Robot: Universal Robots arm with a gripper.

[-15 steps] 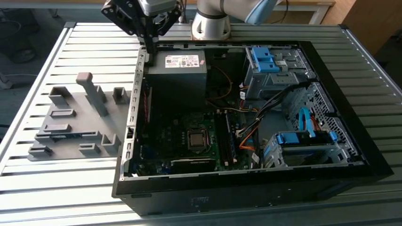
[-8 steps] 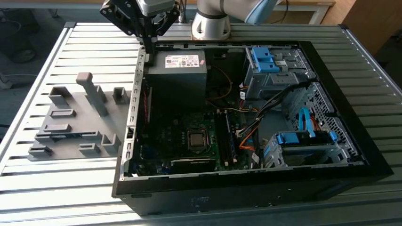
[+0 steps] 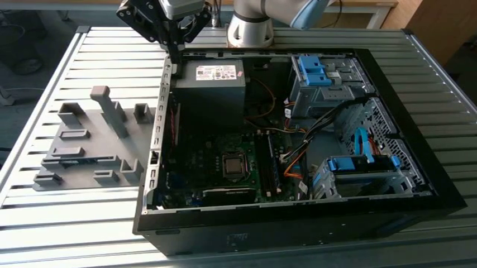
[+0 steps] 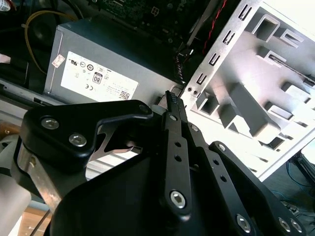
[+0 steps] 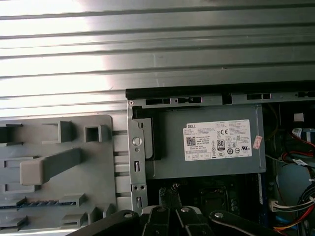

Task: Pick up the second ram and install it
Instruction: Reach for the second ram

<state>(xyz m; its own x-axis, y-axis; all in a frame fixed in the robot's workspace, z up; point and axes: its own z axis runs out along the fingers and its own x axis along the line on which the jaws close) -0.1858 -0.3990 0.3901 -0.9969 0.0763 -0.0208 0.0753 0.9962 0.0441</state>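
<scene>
Lying in grey fixture [image 5: 98, 182]: second ram [image 5: 44, 202].

A slatted metal table [image 3: 67, 223] is carrying a grey fixture plate [image 3: 104, 151] just beside an open black computer case [image 3: 298, 229].

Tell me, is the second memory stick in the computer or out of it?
Out: the stick sits in the grey holder beside the case.

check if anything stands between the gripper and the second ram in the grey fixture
Partly. In the exterior view the gripper hangs by the wall of the computer case, and the second ram lies in the grey fixture. The fixture's tall post stands roughly between them; nothing visible covers the ram from above.
</scene>
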